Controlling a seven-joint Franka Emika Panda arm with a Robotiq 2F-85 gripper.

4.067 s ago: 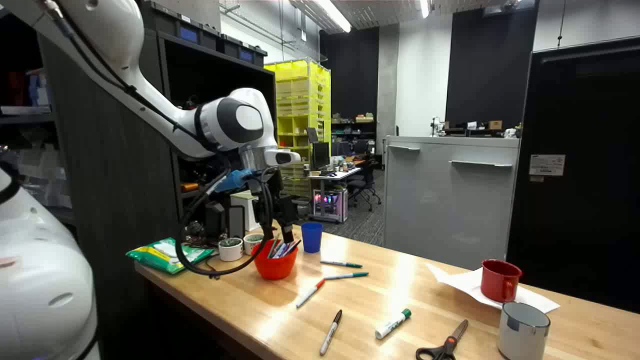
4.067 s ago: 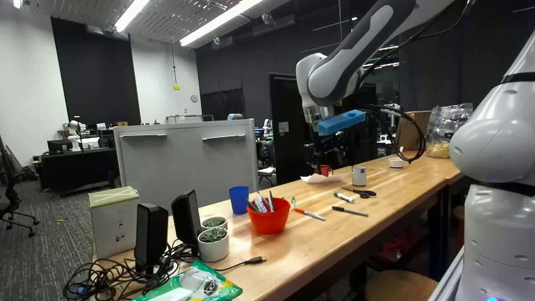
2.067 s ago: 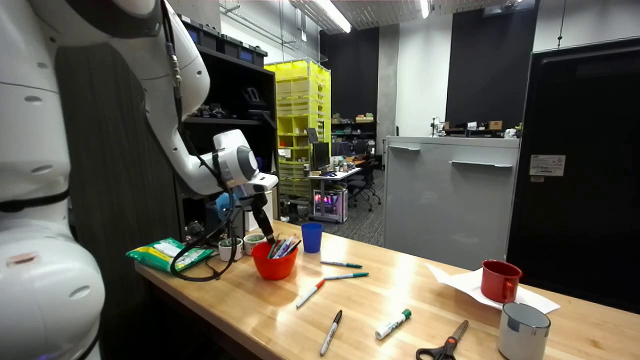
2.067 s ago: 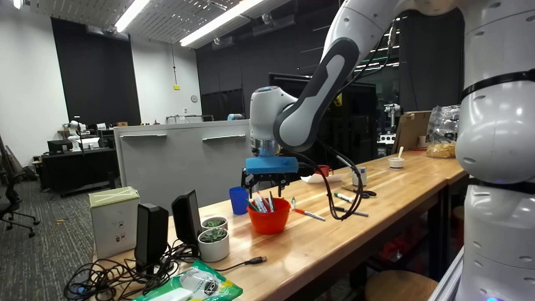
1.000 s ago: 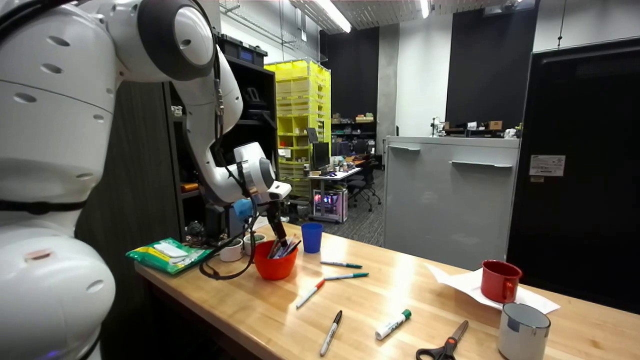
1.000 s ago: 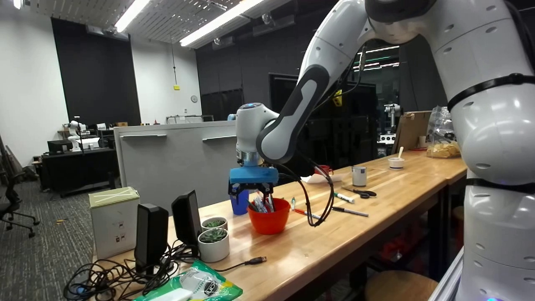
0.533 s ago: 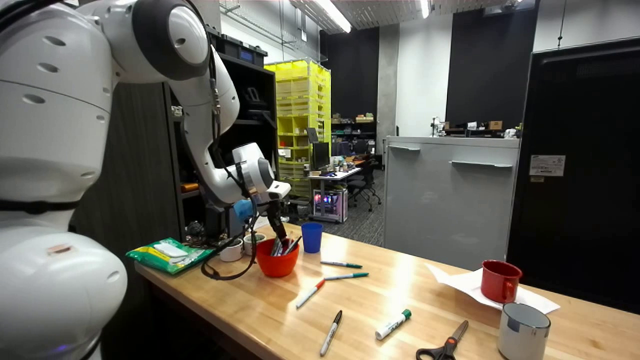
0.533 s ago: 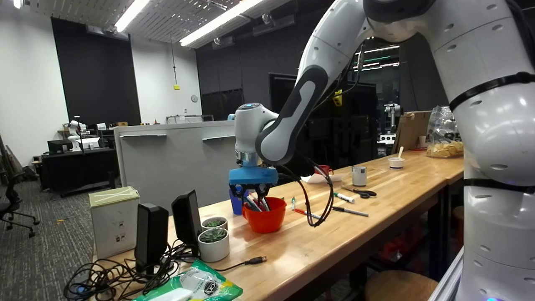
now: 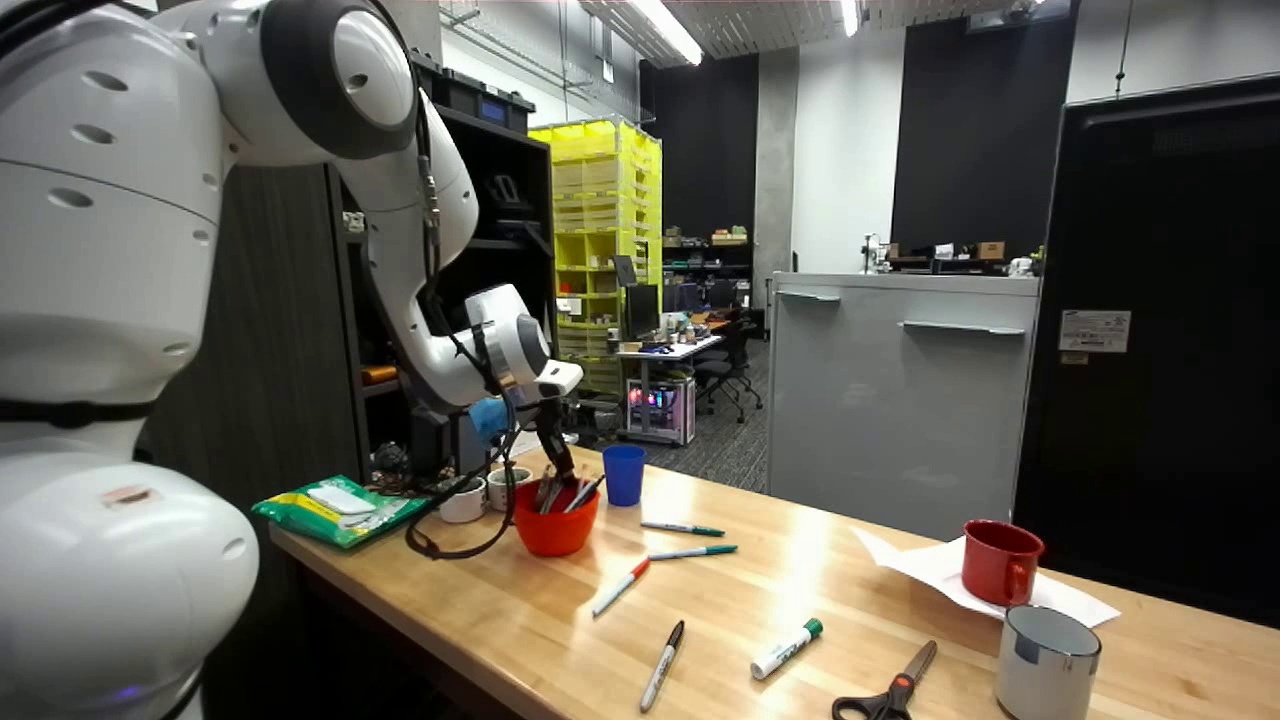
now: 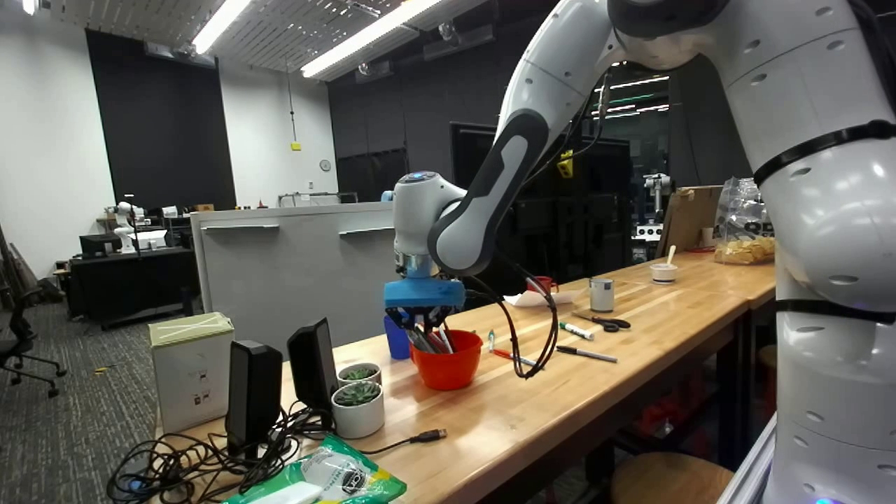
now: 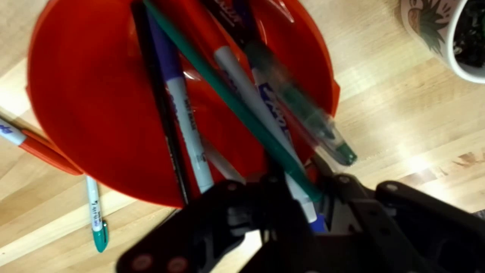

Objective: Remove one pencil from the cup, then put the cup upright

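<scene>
Inside the red-orange cup point(image 10: 451, 371), pens point(image 11: 192, 140) lean on the rim; to my eye the gripper point(image 11: 298, 174) over it is clamped on several, green pencil point(image 11: 230, 97) included, presumably to draw one out. The cup stands on the bench point(image 9: 780, 560), mouth upward, axis near vertical, a blue tumbler point(image 9: 624, 476) beside it.

A red cup point(image 11: 94, 110) holds slanting pens point(image 11: 191, 131) and a green pencil point(image 11: 230, 100), whose near end lies between the close-set jaws of the end effector point(image 11: 297, 167); on the desk point(image 11: 386, 98), a red-capped marker point(image 11: 43, 153) and green-capped marker point(image 11: 95, 210) lie left, a plant pot point(image 11: 451, 45) upper right.
</scene>
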